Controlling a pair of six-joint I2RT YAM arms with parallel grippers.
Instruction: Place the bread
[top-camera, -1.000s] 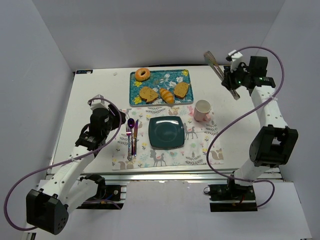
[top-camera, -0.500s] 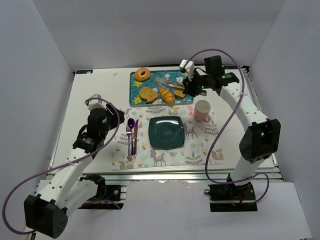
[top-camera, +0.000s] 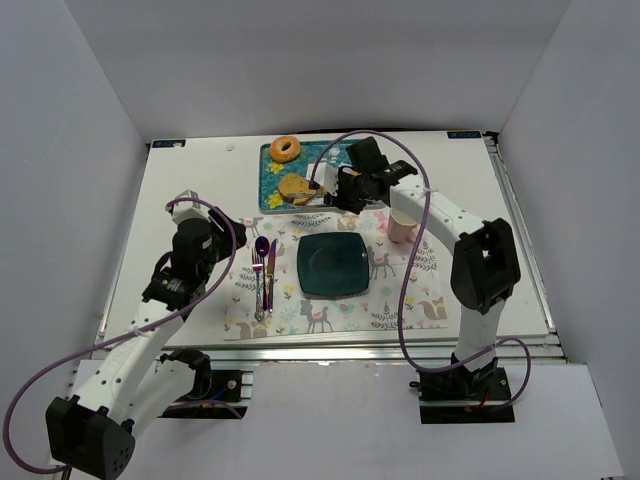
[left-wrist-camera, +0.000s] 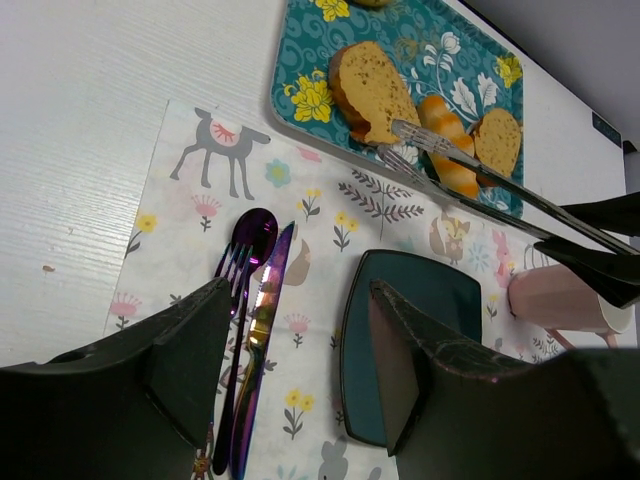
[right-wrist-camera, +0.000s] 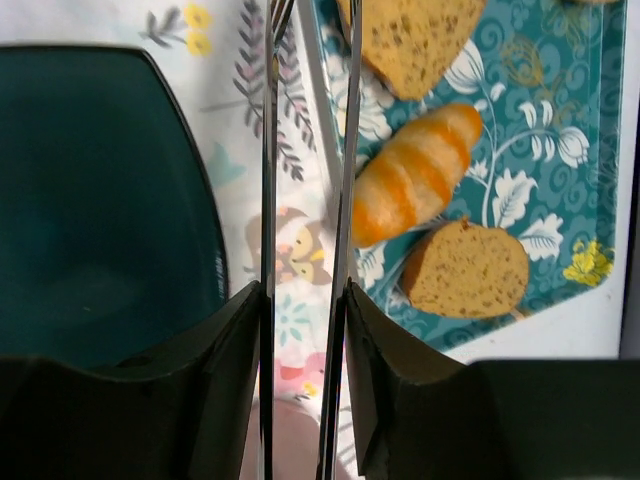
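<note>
Logging remotely: table (top-camera: 200, 190) carries placemat (top-camera: 400, 300), with plate (top-camera: 333, 265) at its centre. Tray (top-camera: 270, 185) sits just behind plate. Right gripper (right-wrist-camera: 305, 300) behind plate, clamped on tongs (left-wrist-camera: 420, 138). Tong arms narrow, tips at bread slice (left-wrist-camera: 372, 88) on tray, behind-left of plate. I cannot tell if slice is pinched. Left gripper (left-wrist-camera: 298, 300) left of plate, jaws wide, holding nothing. Cup (left-wrist-camera: 560, 300) right-behind plate. Cutlery (left-wrist-camera: 255, 300) just left of plate.

tongs (right-wrist-camera: 268, 180): bare metal, mirror-bright
plate (top-camera: 332, 264): dark teal, glossy glaze
tray (right-wrist-camera: 540, 130): smooth, printed, slight sheen
placemat (left-wrist-camera: 200, 220): matt printed sheet, paper or cloth unclear
knife (left-wrist-camera: 262, 330), spoon (left-wrist-camera: 252, 235): polished iridescent purple metal
bread slice (left-wrist-camera: 372, 88): rough porous crumb
croissant (right-wrist-camera: 415, 185): shiny crust
surface (left-wrist-camera: 90, 120): white, matt, faint grain
left hand (left-wrist-camera: 298, 300) fingers (left-wrist-camera: 190, 350): black matt plastic
</note>
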